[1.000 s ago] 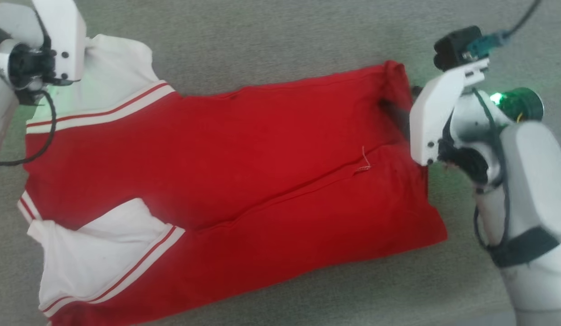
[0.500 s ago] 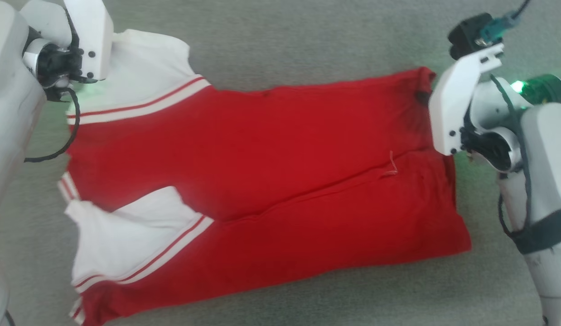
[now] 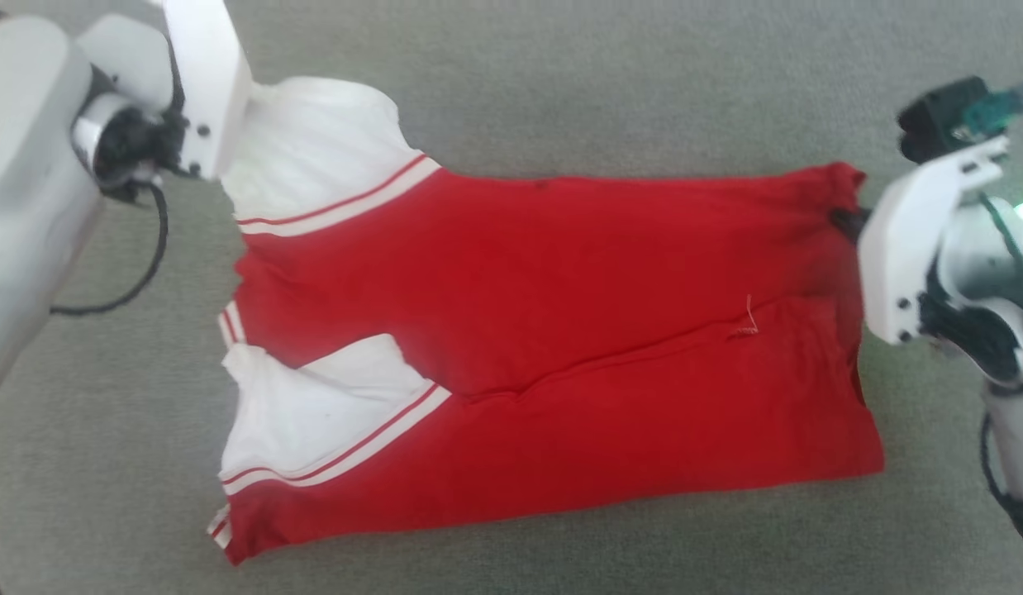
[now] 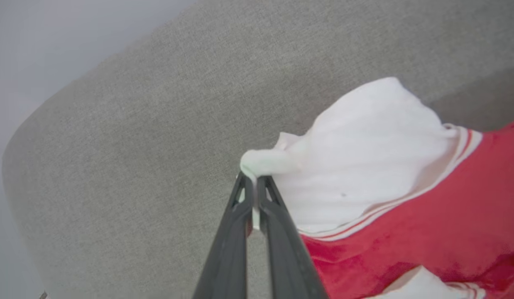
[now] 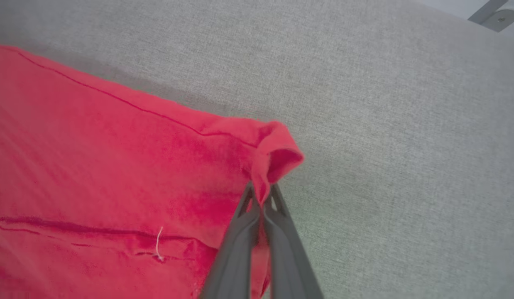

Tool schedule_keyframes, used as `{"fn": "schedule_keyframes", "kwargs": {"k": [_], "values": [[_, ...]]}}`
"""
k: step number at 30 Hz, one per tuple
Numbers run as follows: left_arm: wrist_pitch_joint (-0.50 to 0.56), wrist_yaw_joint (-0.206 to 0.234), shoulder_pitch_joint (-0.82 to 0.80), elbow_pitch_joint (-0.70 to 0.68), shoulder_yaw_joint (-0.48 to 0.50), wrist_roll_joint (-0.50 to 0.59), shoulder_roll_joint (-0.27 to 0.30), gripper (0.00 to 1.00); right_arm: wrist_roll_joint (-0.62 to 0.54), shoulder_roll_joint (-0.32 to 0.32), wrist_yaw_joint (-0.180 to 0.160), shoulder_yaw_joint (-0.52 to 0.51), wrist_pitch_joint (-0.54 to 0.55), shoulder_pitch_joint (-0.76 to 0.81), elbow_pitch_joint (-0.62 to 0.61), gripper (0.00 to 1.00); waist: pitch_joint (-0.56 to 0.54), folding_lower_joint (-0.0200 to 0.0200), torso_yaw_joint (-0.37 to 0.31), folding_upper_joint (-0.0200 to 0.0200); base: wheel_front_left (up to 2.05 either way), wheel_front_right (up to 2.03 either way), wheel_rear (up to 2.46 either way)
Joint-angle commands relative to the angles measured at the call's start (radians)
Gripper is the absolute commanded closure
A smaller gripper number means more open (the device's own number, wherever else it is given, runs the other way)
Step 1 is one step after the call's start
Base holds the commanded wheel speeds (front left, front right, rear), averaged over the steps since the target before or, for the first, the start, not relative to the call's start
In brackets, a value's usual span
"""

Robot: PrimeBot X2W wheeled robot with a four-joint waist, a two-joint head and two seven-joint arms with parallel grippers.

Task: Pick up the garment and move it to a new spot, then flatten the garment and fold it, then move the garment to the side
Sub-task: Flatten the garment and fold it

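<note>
The grey fabric surface [image 3: 561, 83] runs out on every side of both tools, and the garment's far edge is held up off it at both ends, spanning the gap between them. Its long axis goes straight from one set of tips to the other. No print shows on the upturned red face, which has one long crease running lengthwise. From the left gripper [image 4: 253, 182] the whole shirt lies to the inner side, toward the other arm. From the right gripper [image 5: 261, 191] it lies the opposite way, so each arm has its own end and neither has to reach across. The upper white sleeve [image 3: 313, 149] leads right up to the left tips, which are pressed together on a small bunch of its white cloth. The lower white sleeve [image 3: 313, 413] lies loose on the robot's side of that grip and is touched by nothing. The red hem corner [image 5: 277, 153] curls over just above the right tips, which are closed on the fabric below the curl. Both pinches sit on the shirt's far long edge, so the near long edge is free. I judge that the next move depends on both arms travelling together, square to that long axis, so the cloth between them stays taut. A loose thread [image 3: 747, 318] sticks up from the crease, a little inward of the right grip.
</note>
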Motion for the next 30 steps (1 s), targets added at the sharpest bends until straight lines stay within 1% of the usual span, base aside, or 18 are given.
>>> {"fn": "schedule_keyframes", "kwargs": {"k": [1,3,5,6,11,13,15,16,18,19,21,22,25,27,28,29,30], "values": [[0.015,0.024,0.040,-0.056,0.001,-0.009,0.027,1.00,0.005,-0.006,0.000,-0.018,0.018,0.037,-0.040,1.00,-0.025,0.0000,0.022,0.0000,0.00,0.00,0.00],[0.030,0.059,0.075,-0.146,-0.004,-0.007,0.066,1.00,0.002,-0.008,0.000,-0.044,0.039,0.077,-0.082,1.00,-0.039,0.0000,0.031,0.0000,0.00,0.00,0.00],[0.049,0.104,0.120,-0.254,-0.001,-0.024,0.103,1.00,-0.002,-0.007,0.000,-0.066,0.058,0.116,-0.125,1.00,-0.050,0.0000,0.038,0.0000,0.00,0.00,0.00],[0.057,0.130,0.141,-0.318,-0.007,-0.018,0.131,1.00,-0.004,-0.003,0.000,-0.082,0.071,0.138,-0.143,1.00,-0.056,0.0000,0.041,0.0000,0.00,0.00,0.00],[0.099,0.280,0.266,-0.653,-0.015,-0.036,0.265,1.00,-0.013,0.006,0.000,-0.147,0.127,0.245,-0.228,1.00,-0.073,0.0000,0.053,0.0000,0.00,0.00,0.00],[0.105,0.345,0.313,-0.776,-0.019,-0.032,0.323,1.00,-0.007,0.021,0.000,-0.172,0.144,0.283,-0.255,1.00,-0.077,0.0000,0.054,0.0000,0.00,0.00,0.00],[0.114,0.403,0.368,-0.884,-0.026,-0.044,0.365,1.00,-0.009,0.033,0.000,-0.193,0.159,0.325,-0.274,1.00,-0.078,0.0000,0.057,0.0000,0.00,0.00,0.00],[0.114,0.403,0.368,-0.884,-0.026,-0.044,0.365,1.00,-0.009,0.033,0.000,-0.193,0.159,0.325,-0.274,1.00,-0.078,0.0000,0.057,0.0000,0.00,0.00,0.00],[0.108,0.451,0.413,-0.968,-0.038,-0.032,0.400,1.00,-0.006,0.048,0.000,-0.212,0.170,0.364,-0.282,1.00,-0.079,0.0000,0.056,0.0000,0.00,0.00,0.00],[0.108,0.470,0.443,-1.002,-0.046,-0.046,0.406,1.00,-0.005,0.053,0.000,-0.217,0.174,0.382,-0.280,1.00,-0.079,0.0000,0.057,0.0000,0.00,0.00,0.00],[0.093,0.496,0.485,-1.035,-0.060,-0.045,0.417,1.00,-0.008,0.071,0.000,-0.223,0.164,0.401,-0.270,1.00,-0.076,0.0000,0.055,0.0000,0.00,0.00,0.00],[0.084,0.505,0.510,-1.037,-0.063,-0.059,0.415,1.00,-0.009,0.079,0.000,-0.220,0.162,0.414,-0.257,1.00,-0.075,0.0000,0.055,0.0000,0.00,0.00,0.00],[0.046,0.509,0.556,-0.994,-0.067,-0.081,0.395,1.00,-0.008,0.098,0.000,-0.209,0.141,0.414,-0.209,1.00,-0.073,0.0000,0.051,0.0000,0.00,0.00,0.00],[0.006,0.486,0.573,-0.942,-0.063,-0.086,0.369,1.00,-0.007,0.115,0.000,-0.201,0.116,0.395,-0.172,1.00,-0.074,0.0000,0.048,0.0000,0.00,0.00,0.00],[-0.010,0.478,0.585,-0.906,-0.058,-0.102,0.354,1.00,-0.004,0.115,0.000,-0.189,0.109,0.387,-0.149,0.88,-0.077,0.0000,0.047,0.0000,0.00,0.00,0.00],[-0.024,0.464,0.594,-0.876,-0.058,-0.107,0.346,1.00,0.000,0.116,0.000,-0.181,0.102,0.382,-0.124,0.79,-0.079,0.0000,0.045,0.0000,0.00,0.00,0.00],[-0.044,0.446,0.595,-0.848,-0.055,-0.109,0.333,1.00,-0.006,0.110,0.000,-0.173,0.093,0.375,-0.109,0.15,-0.082,0.0000,0.043,0.0000,0.00,0.00,0.00]]}}
